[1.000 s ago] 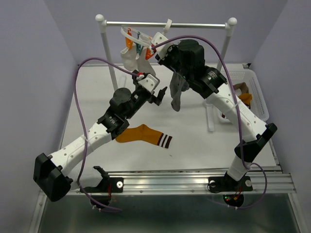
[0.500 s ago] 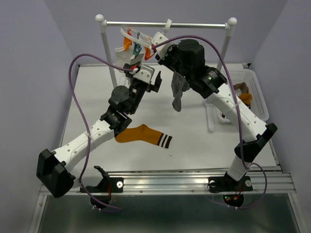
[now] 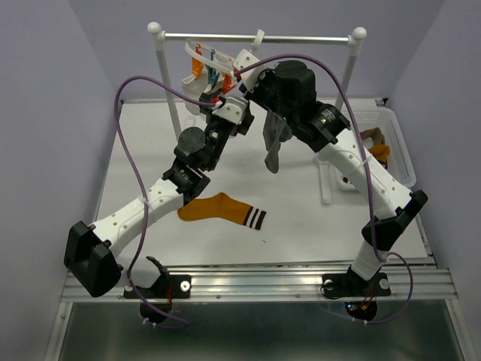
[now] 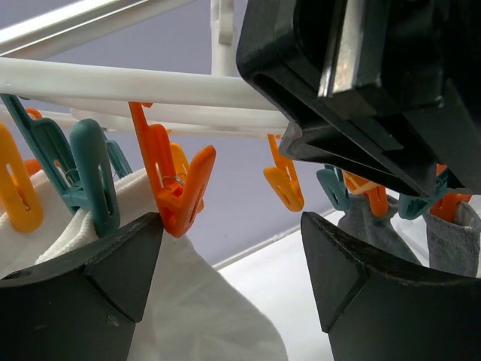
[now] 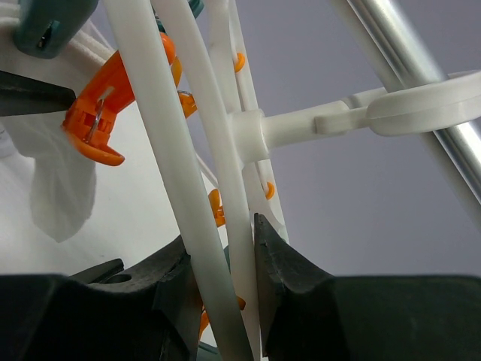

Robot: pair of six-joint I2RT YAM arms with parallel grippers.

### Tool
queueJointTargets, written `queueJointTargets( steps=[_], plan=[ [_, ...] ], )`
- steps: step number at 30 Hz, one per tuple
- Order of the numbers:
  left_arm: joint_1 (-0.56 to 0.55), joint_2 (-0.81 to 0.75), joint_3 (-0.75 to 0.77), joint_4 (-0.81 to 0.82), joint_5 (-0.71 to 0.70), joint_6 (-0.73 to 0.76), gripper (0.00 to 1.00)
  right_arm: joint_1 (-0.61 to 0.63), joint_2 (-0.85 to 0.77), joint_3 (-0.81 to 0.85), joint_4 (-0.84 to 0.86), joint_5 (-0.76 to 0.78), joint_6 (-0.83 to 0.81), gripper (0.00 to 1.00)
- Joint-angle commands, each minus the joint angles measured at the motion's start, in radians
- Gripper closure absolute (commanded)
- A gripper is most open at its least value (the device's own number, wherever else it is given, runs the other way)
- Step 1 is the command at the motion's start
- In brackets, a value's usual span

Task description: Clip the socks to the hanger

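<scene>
**Left arm raised to the clips; right arm holding the frame**

Compared with a second ago, my left arm has swung up and toward the rail. It has carried my left gripper [image 3: 233,120] from beside the grey sock [image 3: 272,143] to just under the hanger [image 3: 214,59]. My right arm has not moved.

The left jaws stand spread with nothing between them. An orange clip [image 4: 176,188] hangs just above one finger, beside the white sock [image 4: 195,316], which a teal clip [image 4: 94,173] holds. My right gripper [image 5: 225,263] pinches the hanger's white ring.

The hanger hooks over the metal rail [image 3: 263,36]. A mustard-orange sock [image 3: 222,208] lies flat on the white table [image 3: 301,226]. A white basket [image 3: 398,143] sits at the table's right edge. Lilac walls [image 3: 60,113] enclose the space.
</scene>
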Motion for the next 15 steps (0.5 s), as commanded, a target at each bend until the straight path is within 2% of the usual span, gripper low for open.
queueJointTargets(
  steps=[1,15],
  plan=[
    [-0.007,-0.032,0.045,0.109,-0.024,0.042,0.15,0.010,0.020,0.030,-0.006,-0.020,0.062,0.78],
    [0.015,-0.081,0.043,0.101,0.042,0.039,0.19,0.010,0.026,0.026,-0.005,-0.020,0.069,0.78]
  ],
)
